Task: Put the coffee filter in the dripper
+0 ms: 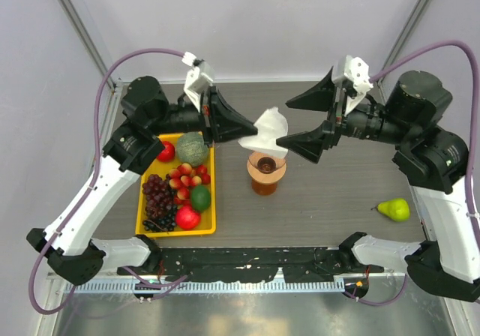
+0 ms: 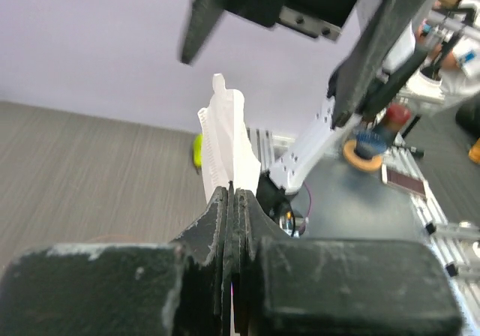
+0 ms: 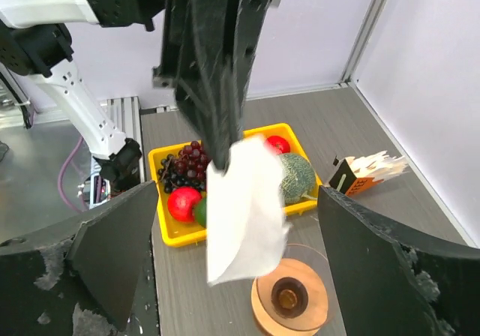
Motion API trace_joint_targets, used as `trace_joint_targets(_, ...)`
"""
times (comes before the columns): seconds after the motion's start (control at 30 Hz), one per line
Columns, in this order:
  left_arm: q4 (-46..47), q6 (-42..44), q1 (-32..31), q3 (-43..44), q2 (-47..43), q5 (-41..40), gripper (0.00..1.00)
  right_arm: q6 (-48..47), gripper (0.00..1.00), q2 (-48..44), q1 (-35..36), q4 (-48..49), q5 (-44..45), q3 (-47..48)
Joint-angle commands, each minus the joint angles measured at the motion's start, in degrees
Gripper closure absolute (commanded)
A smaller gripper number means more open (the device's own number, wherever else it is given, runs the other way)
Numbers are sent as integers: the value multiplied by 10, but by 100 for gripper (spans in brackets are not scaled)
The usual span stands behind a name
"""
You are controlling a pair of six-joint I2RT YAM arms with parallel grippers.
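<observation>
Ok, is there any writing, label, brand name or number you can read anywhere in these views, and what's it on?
No text can be read in any view.
The small dark box of spare filter papers: an orange patch, possibly a label, too small to read.
The coffee filter, dripper and yellow tray: no lettering visible.

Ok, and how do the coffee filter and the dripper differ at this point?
The coffee filter is limp white paper, folded flat; the dripper is a rigid round funnel with a clear bowl and tan collar. The filter hangs in the air, pinched by the shut left jaws; the dripper stands upright, unheld. The filter is closed up; the dripper's mouth is open and empty. Both are central in the top view, filter just above dripper.
</observation>
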Motion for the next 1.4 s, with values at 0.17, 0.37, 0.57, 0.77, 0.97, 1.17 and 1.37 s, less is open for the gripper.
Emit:
trace_joint_targets(0.17,277,-231,50,63,26,71,100,96,0,-80,-16,145,-32,-100)
trace_joint_targets(0.37,302,-258,49,87,40,79,100,125,4,-76,-16,202,-29,-131)
trace_joint_targets(0.57,314,-255,50,78,32,90,100,123,4,-79,-18,207,-27,-129)
trace_joint_targets(0.77,304,-249,55,67,19,86,100,106,4,-110,-25,160,-26,-128)
trace_joint_targets(0.97,299,-255,55,100,40,101,100,141,4,-87,-25,225,-44,-145)
trace_joint_targets(1.17,305,-259,50,104,43,93,100,177,4,-67,-22,284,-66,-152)
trace_joint_targets(1.37,310,-263,49,110,48,89,100,197,7,-48,-18,324,-68,-155)
